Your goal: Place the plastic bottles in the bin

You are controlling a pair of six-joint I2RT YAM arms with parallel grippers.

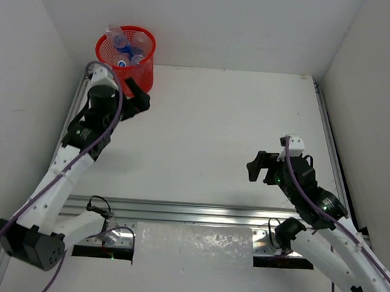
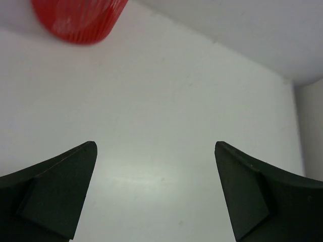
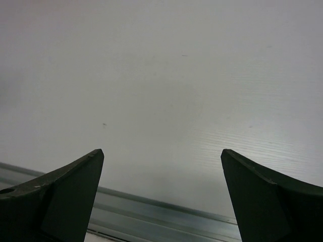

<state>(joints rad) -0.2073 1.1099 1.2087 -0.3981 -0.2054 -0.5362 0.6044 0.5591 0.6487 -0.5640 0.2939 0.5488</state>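
Several plastic bottles [image 1: 122,43] lie in the bin [image 1: 146,70]; beside it left gripper [image 2: 154,145], like right gripper [image 3: 161,151], gapes empty

Two robot arms, left arm [image 1: 52,179] and right arm [image 1: 337,251], have white shells and black joints. A purple cable [image 1: 119,111] runs along each. Their fingers [image 2: 55,196] are matte black wedges.

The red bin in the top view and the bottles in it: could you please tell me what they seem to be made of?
The red round mesh bin looks like moulded plastic, matt: uniform colour, fine lattice wall. The clear small bottles look like glossy plastic, see-through with blue labels; too small to be sure.
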